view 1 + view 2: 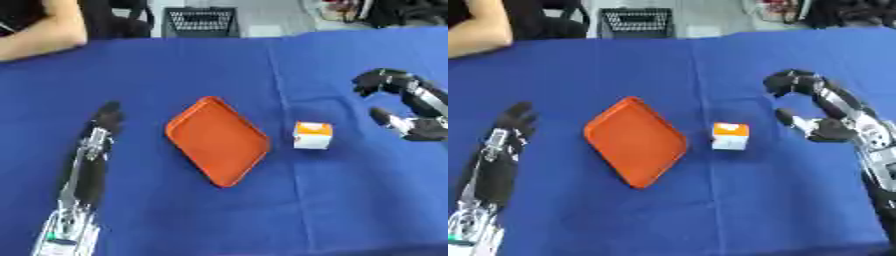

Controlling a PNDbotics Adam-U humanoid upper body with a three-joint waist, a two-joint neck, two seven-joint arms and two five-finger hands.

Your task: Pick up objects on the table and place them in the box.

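One orange tray point(217, 141) is lying centrally; one small orange-and-white box point(312, 135) is sitting just right of it, flanked by the spread, empty right hand point(820, 112) and flat, outstretched left hand point(105, 120).

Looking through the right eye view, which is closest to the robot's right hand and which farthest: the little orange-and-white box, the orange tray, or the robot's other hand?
From the right hand:
1. Small orange-and-white box, just to its left.
2. Flat orange plastic tray, at mid-table beyond the box.
3. Left hand, at the table's far left side.
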